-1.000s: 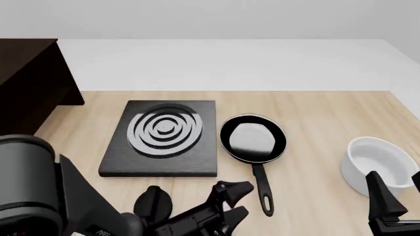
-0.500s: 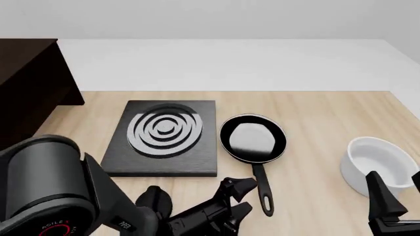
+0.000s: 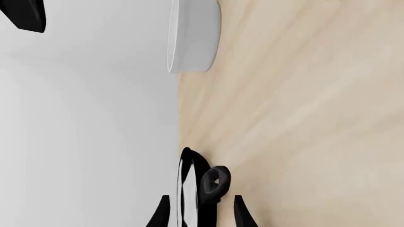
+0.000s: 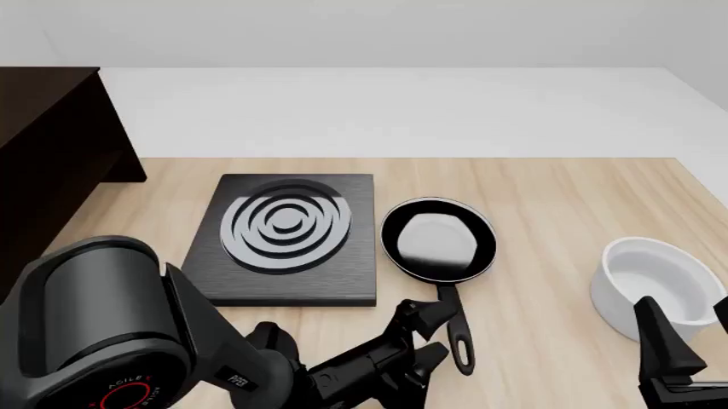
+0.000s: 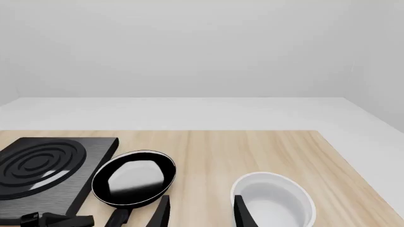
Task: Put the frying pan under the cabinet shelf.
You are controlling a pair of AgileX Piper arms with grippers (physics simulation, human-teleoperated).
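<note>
The frying pan (image 4: 438, 240) lies flat on the table right of the stove plate, its long handle (image 4: 458, 328) pointing toward me. My left gripper (image 4: 428, 337) is low beside the handle's loop end, open. In the left wrist view the loop (image 3: 215, 181) sits just ahead of the gap between the two fingertips of my left gripper (image 3: 200, 218), untouched. My right gripper (image 5: 200, 215) is open and empty, hanging near the white bowl, with the pan (image 5: 134, 178) off to its left. The dark cabinet shelf (image 4: 46, 145) stands at the far left.
A black square stove plate (image 4: 285, 234) with white rings lies between the cabinet and the pan. A white bowl (image 4: 654, 285) stands at the right near the table's edge, just beyond my right gripper (image 4: 683, 341).
My left arm has swung forward and right, bringing its open gripper up to the pan handle's loop end. The pan, the bowl and the right arm have not moved.
</note>
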